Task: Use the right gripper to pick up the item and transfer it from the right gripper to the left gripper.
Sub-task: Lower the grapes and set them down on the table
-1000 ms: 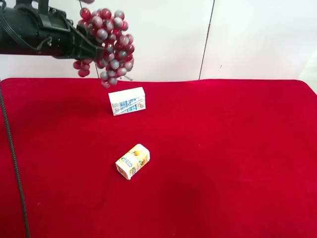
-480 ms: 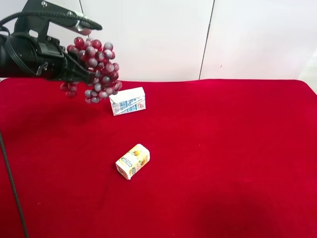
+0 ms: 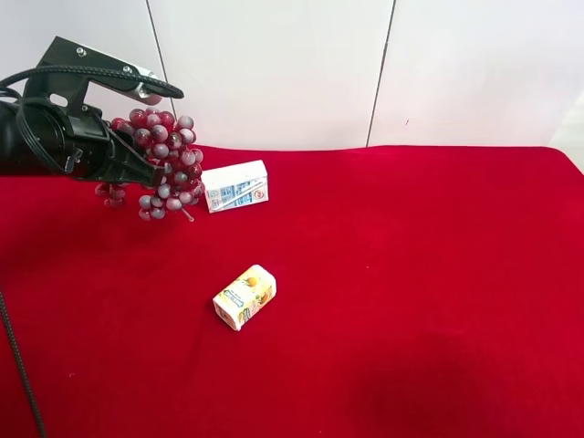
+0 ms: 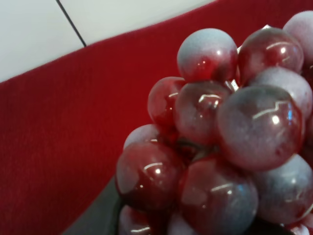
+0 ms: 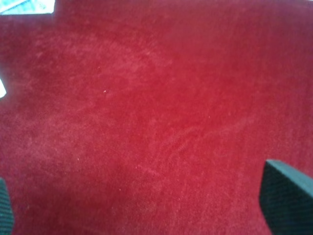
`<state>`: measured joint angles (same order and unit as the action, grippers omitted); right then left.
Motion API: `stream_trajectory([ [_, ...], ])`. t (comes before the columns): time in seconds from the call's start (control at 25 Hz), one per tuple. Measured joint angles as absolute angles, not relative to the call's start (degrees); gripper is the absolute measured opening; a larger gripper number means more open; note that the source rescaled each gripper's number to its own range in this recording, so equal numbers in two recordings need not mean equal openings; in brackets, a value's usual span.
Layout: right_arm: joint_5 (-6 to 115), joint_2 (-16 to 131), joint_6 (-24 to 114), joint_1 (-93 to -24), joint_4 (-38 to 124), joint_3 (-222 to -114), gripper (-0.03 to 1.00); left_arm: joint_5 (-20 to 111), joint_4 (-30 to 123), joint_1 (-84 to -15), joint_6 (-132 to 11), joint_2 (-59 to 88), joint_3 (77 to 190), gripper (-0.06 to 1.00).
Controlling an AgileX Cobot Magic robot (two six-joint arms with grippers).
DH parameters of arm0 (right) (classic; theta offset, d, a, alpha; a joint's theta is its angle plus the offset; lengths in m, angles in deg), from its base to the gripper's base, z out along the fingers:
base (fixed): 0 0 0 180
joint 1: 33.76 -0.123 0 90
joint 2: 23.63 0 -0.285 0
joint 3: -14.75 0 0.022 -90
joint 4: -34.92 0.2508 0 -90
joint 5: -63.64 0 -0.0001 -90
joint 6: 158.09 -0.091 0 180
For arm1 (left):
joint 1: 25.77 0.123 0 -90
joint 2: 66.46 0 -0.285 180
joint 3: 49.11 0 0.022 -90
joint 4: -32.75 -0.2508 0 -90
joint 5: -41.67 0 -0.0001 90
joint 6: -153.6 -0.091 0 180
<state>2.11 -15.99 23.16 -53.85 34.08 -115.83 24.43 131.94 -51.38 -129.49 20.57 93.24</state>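
Observation:
The bunch of grapes (image 3: 166,162), dark red and frosted grey-purple, hangs in my left gripper (image 3: 139,162), the black arm at the exterior high view's left. The bunch hangs well above the red cloth, just left of the white-blue carton (image 3: 234,186). The berries (image 4: 220,142) fill the right part of the left wrist view and hide most of the fingers. My right gripper (image 5: 146,200) is open and empty over bare cloth, with only a fingertip (image 5: 288,196) at each side edge showing. It is out of the exterior high view.
A yellow juice carton (image 3: 245,297) lies on the red cloth (image 3: 411,274) nearer the front. A corner of the white-blue carton (image 5: 27,6) shows in the right wrist view. A white panelled wall stands behind the table. A black cable (image 3: 20,365) trails along the left edge.
My left gripper has come down and to the left with the grapes, from high in front of the wall to lower down, still well above the cloth, left of the white-blue carton. The cartons have not moved.

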Motion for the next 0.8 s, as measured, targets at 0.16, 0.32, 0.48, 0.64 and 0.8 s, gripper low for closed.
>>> stream_trajectory([
  [0.16,2.32,-15.99,23.16,-53.85,34.18,-115.67,1.00,23.07,131.94,-51.38,-129.81,20.96,92.77,0.00],
  [0.32,2.36,-15.99,23.16,-53.85,34.14,-115.67,1.00,21.22,131.94,-51.38,-131.59,23.67,92.72,0.00],
  [0.48,2.36,-15.99,23.16,-53.85,34.14,-115.60,1.00,21.04,131.94,-51.38,-131.90,27.79,92.72,0.00],
  [0.64,2.50,-15.99,23.16,-53.85,34.14,-115.56,1.00,20.14,131.98,-51.38,-132.03,30.87,92.72,0.00],
  [0.8,2.50,-15.99,23.16,-53.85,34.14,-115.56,0.99,19.76,131.98,-51.38,-132.03,32.01,92.72,0.00],
])
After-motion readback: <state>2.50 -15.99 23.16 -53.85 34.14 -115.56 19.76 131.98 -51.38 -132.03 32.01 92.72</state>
